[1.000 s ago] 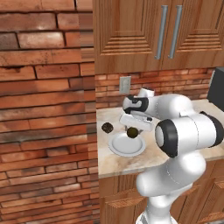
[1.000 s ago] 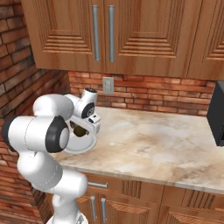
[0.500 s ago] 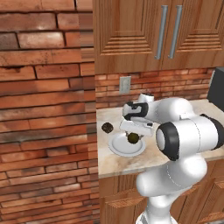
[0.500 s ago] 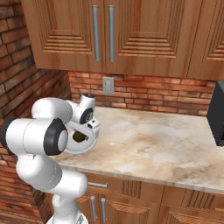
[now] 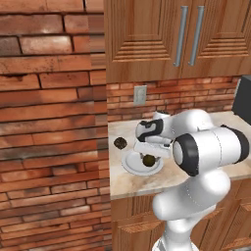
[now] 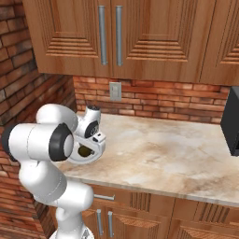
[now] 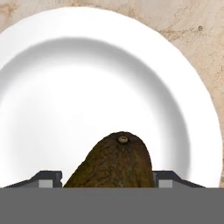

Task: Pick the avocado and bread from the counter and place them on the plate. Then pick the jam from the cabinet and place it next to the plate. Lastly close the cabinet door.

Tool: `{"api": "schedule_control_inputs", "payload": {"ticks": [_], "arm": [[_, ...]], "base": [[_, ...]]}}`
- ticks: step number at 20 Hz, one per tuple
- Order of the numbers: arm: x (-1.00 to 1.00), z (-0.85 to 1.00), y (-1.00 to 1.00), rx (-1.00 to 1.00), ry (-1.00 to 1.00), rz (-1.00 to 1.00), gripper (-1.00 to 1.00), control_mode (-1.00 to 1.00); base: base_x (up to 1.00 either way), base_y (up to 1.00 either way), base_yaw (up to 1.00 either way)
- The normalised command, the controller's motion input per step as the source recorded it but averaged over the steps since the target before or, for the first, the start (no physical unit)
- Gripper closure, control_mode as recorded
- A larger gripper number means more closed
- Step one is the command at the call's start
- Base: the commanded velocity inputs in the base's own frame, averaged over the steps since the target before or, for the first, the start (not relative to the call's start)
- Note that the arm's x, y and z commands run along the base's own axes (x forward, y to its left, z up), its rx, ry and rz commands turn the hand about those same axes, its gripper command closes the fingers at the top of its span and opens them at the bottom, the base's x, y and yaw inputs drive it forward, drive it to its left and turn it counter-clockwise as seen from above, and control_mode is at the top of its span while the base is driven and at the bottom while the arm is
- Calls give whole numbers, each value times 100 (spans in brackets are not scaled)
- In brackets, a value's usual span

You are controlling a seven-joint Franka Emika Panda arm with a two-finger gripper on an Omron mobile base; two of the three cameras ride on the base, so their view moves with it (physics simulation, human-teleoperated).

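At the far left of the left base view, a small dark round item [image 5: 120, 142] sits on the counter [image 5: 196, 169], just beside the plate [image 5: 131, 166] and apart from it. It is probably the bread, though at this size it cannot be told for sure.

Next to the right comes the plate itself, white and shallow. The gripper [image 5: 148, 156] hangs low over it with the avocado [image 5: 148, 159] beneath the hand. In the hand view the avocado [image 7: 114, 162] sits between the two dark finger tips, stem end pointing toward the camera, with the plate [image 7: 52, 78] spread wide behind it. The fingers [image 7: 46, 178] press in on either side of the fruit, so the gripper appears to be clamped on it. Whether the avocado already touches the plate cannot be read from these views.

Further right, the right base view shows the same hand at the plate [image 6: 93, 158] with the avocado [image 6: 84, 151] tucked under it. Above, the cabinet doors [image 6: 107, 37] are shut.

The step in hand looks like setting the avocado down. To do it well, the arm should lower until the fruit bears on the flat of the plate, away from the raised rim. It should then part the fingers gently, since a rounded fruit could roll. After that it should lift straight up before swinging toward the dark item.
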Motion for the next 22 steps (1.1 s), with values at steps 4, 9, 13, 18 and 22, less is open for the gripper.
{"api": "schedule_control_inputs", "payload": {"ticks": [4,9,13,18,22], "arm": [[0,-23,0,-1,0,0,100,-100],[0,-25,0,-3,0,0,100,-100],[-5,-15,1,-4,0,-1,-100,-100],[-23,31,0,0,-6,-4,-100,-100],[-25,40,0,0,-6,0,-100,-100]], "base": [[0,0,0],[0,0,0],[0,0,0],[0,0,0],[0,0,0]]}}
